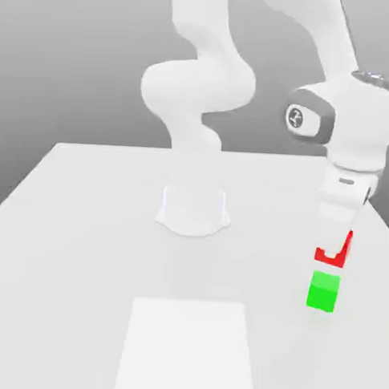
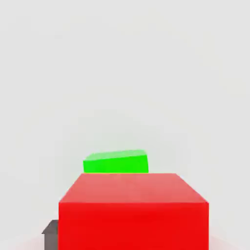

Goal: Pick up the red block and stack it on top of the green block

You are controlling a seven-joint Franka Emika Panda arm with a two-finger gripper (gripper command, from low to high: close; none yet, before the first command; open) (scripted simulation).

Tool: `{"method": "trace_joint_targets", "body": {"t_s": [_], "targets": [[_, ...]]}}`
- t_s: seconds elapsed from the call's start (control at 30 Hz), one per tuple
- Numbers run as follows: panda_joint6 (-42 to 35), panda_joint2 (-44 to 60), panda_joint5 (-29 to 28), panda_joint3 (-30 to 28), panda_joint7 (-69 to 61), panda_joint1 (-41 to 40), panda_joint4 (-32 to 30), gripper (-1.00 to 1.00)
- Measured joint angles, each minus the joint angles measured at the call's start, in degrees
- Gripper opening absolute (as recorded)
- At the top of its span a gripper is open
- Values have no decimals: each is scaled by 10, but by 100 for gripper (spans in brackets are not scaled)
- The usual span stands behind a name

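**Gripping red, yet to stack on green**

Closed on the red cube (image 2: 133,227), with the claw (image 1: 331,251) pinching from the sides. Looks firmly and squarely held, to judge by the level top edge in the hand view. Also seems lifted clear of the table (image 1: 92,224), given how much larger than the green cube (image 1: 323,293) it looks from the hand.

Done, as far as can be seen: grasping, and apparently raising. Left to do: lining up, lowering, letting go and backing away. Perhaps about halfway through, maybe slightly more, with the finer half ahead.

To be found below the claw and off to one side, by the look of it: the green cube, near the held cube but apart from it, with a gap between in the exterior view. Partly hidden behind the red cube in the hand view, and turned slightly against it. Hard to tell exactly how high above to call the red one.

Next, probably: shift across until centred over the green cube, perhaps twist a little to match faces, then descend gently. Beware of coming down off-centre or too low on approach, and so nudging the green cube away or leaving a lopsided stack. Release only once resting flat.
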Motion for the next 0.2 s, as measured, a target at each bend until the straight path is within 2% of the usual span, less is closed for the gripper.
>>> {"method": "trace_joint_targets", "body": {"t_s": [0.07,0.1,0.2], "targets": [[39,42,-38,-9,26,0,2,-100],[54,59,-56,-13,39,1,2,100],[54,59,-56,-13,39,1,2,100]]}}
